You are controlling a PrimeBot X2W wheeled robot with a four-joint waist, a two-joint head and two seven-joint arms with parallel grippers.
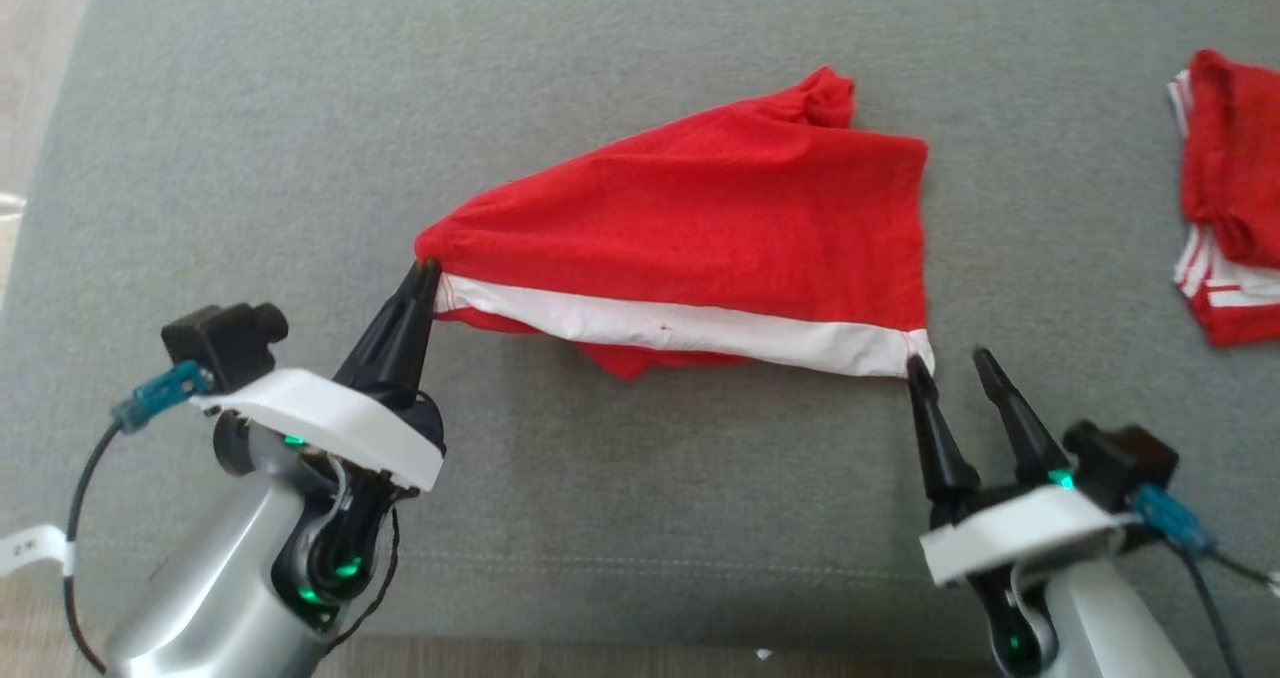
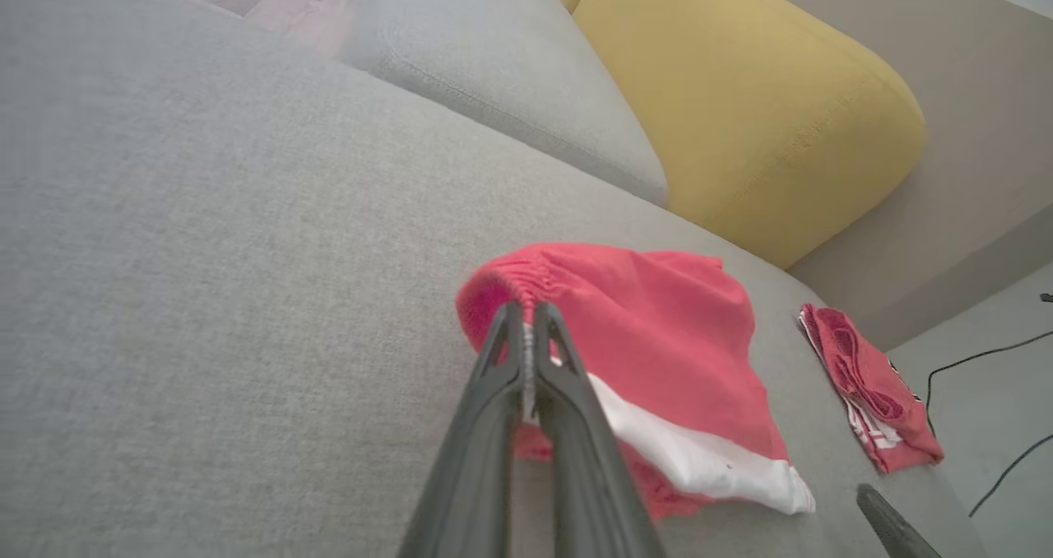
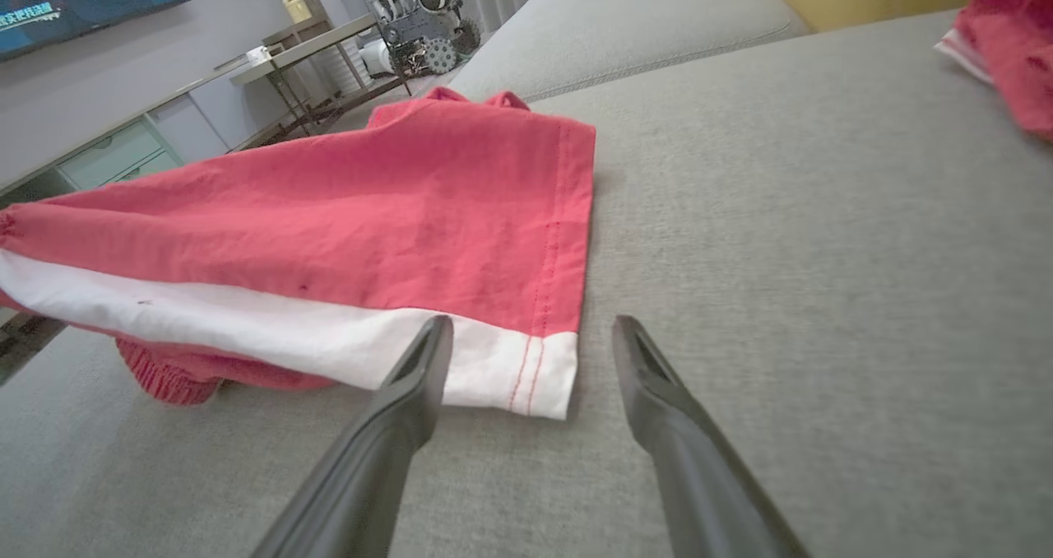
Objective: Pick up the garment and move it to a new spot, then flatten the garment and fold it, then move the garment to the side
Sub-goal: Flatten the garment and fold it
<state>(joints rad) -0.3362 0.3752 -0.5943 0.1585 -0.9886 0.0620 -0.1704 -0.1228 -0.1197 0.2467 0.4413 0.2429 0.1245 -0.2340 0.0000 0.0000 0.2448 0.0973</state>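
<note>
My left claw [image 1: 427, 276] is clamped shut on the gathered corner of the red garment [image 1: 700, 208], at the cloth's 9 o'clock end in the head view. The garment lies mid-seat on the grey sofa [image 1: 640, 518]. Its long axis runs 9 to 3 o'clock, with the white band [image 1: 680, 326] along the near edge. My right claw [image 1: 950, 360] stands open at the band's 4 o'clock corner. A second pile of red cloth [image 1: 1230, 188] lies well apart at 3 o'clock.
</note>
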